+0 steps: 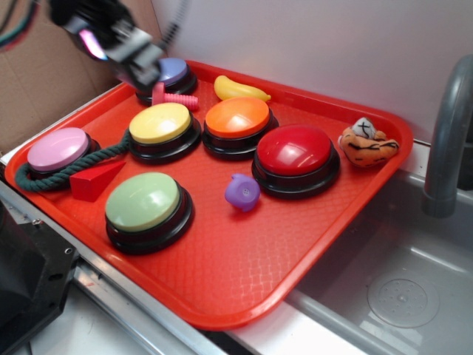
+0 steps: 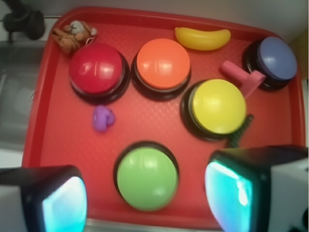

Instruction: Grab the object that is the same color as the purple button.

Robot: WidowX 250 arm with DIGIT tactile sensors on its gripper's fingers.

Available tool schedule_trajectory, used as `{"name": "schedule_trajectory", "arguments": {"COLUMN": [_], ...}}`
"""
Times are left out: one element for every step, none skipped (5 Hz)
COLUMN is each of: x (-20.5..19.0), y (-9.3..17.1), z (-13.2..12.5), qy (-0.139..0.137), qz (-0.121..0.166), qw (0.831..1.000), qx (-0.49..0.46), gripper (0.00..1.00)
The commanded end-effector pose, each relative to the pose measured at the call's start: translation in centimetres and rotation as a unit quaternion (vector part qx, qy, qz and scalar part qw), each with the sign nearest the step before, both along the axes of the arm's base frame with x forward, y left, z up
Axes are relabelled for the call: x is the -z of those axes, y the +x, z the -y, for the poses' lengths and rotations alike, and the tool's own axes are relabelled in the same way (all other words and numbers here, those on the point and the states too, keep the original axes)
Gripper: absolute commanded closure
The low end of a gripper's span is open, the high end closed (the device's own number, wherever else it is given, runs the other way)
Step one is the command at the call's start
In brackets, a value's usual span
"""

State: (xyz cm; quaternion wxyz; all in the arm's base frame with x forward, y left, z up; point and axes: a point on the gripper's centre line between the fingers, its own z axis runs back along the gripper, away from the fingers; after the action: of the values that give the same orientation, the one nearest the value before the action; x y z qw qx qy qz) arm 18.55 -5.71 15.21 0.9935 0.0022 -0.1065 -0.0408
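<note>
The small purple object (image 1: 242, 192) (image 2: 103, 118) lies on the red tray (image 1: 222, 288) between the green and red buttons, with nothing touching it. The purple button (image 1: 174, 72) (image 2: 276, 58) sits at the tray's far left corner. In the exterior view my gripper (image 1: 140, 68) hangs raised just in front of that button, far from the purple object. In the wrist view my gripper (image 2: 147, 200) is open, with only the tray and the green button seen below the gap between its fingers.
The tray also holds green (image 1: 144, 203), yellow (image 1: 160, 122), orange (image 1: 236, 117), red (image 1: 294, 149) and pink (image 1: 58, 148) buttons, a pink screw toy (image 1: 176, 96), a banana (image 1: 238, 89), a rope (image 1: 66, 174), a red wedge (image 1: 94, 181) and a tiger plush (image 1: 367, 143). A grey faucet (image 1: 447, 133) stands at the right.
</note>
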Motion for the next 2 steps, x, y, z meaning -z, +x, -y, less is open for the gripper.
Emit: {"name": "schedule_trajectory", "arguments": {"x": [4.4, 7.3], "y": [2.7, 3.8], "z": [3.2, 3.3], "qy": [-0.006, -0.003], "qz": [0.008, 0.008], "qw": [1.0, 1.0], "qx": [-0.026, -0.015], "gripper": [0.0, 0.0]}}
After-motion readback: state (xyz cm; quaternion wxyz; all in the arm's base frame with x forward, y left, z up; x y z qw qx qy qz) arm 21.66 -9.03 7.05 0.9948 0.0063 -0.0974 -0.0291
